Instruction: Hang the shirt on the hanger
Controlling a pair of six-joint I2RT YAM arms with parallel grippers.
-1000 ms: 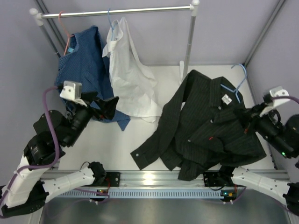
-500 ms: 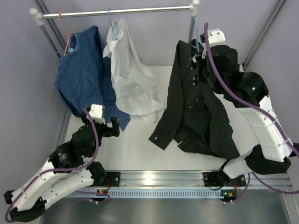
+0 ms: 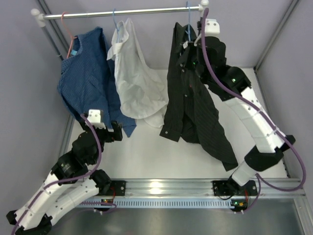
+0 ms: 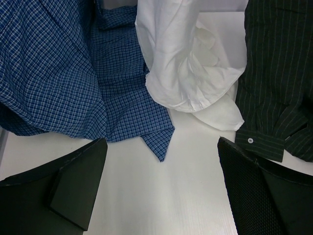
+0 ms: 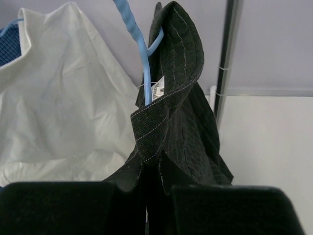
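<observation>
My left gripper (image 3: 116, 131) hovers well above the tabletop (image 3: 146, 156) at the near left. Its jaws are wide and hold nothing, just short of the hem of the blue shirt (image 3: 85, 81). Right of that, a white shirt (image 3: 139, 83) hangs from the far rail (image 3: 122, 11). Further right the shirt (image 3: 190, 107) hangs on the hanger (image 5: 139, 54), hook up at the rail, lower part trailing toward the near right. My right gripper (image 5: 156, 188) is pinched tight on the shirt just below its collar.
</observation>
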